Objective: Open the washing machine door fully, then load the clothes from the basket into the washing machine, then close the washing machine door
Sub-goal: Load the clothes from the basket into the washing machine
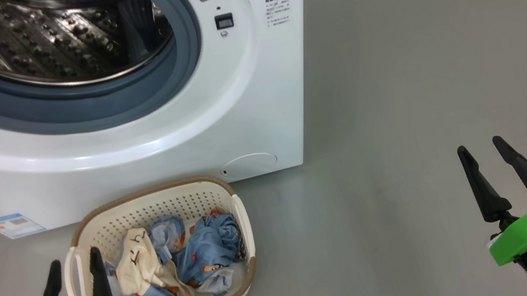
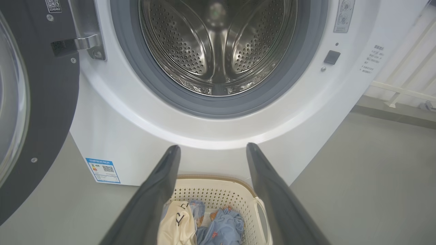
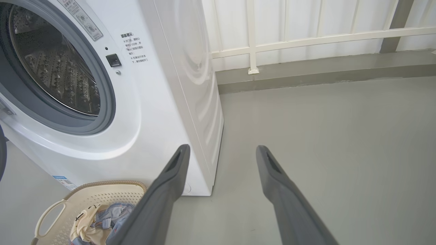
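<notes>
Fingers (image 1: 100, 285) of the left gripper (image 1: 73, 257) stand spread wide with nothing held between them. Their tips point toward the washing machine (image 1: 187, 145). In the head view the inner finger overlaps the left end of the basket (image 1: 152, 192), by its side handle; whether it touches the plastic cannot be told. In the left wrist view, the basket lies low in the gap between those two fingers. The clothes (image 1: 210, 244) lie inside it, light blue pieces with orange prints to the right of a cream-white garment (image 1: 140, 262).

Straight ahead of the left fingertips and higher up, the steel drum (image 2: 218, 51) shows bare inside its grey-blue gasket (image 2: 218, 107). Left of those fingers the washing machine door (image 2: 51, 102) stands open, its black rim and glass turned toward the camera. A blue label sticker (image 2: 102, 170) sits low on the machine front, just left of the left finger.

The right gripper (image 1: 479, 145) is also spread apart and empty. It hangs over bare grey floor (image 1: 416, 61) with the basket well apart to its left. The machine's round cap (image 1: 250, 164) lies ahead and to the left of its fingertips.
</notes>
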Controlling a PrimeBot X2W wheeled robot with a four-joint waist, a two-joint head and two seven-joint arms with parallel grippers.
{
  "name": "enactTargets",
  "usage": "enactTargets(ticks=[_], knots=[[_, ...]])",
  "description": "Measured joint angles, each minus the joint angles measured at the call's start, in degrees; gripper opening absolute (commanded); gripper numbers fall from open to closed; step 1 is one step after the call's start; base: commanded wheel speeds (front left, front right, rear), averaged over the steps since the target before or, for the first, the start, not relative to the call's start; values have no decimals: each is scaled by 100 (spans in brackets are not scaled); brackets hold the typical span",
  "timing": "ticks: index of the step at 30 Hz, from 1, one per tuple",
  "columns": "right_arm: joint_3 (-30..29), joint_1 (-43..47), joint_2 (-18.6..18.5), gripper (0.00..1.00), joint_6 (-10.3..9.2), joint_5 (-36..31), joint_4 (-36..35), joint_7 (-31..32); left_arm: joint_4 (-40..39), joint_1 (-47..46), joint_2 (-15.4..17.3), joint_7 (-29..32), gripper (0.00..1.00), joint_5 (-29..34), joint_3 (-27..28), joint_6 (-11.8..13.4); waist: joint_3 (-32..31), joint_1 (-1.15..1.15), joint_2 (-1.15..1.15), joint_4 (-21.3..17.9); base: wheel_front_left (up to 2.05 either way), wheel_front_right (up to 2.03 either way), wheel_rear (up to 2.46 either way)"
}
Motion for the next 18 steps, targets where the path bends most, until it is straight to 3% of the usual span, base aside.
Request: enactTargets(ticks=[18], knots=[[13,-299,129,100,0,-9,-214,0,1187,-654,26,1,100,-27,-326,0,781,0,0,-75,0,0,0]])
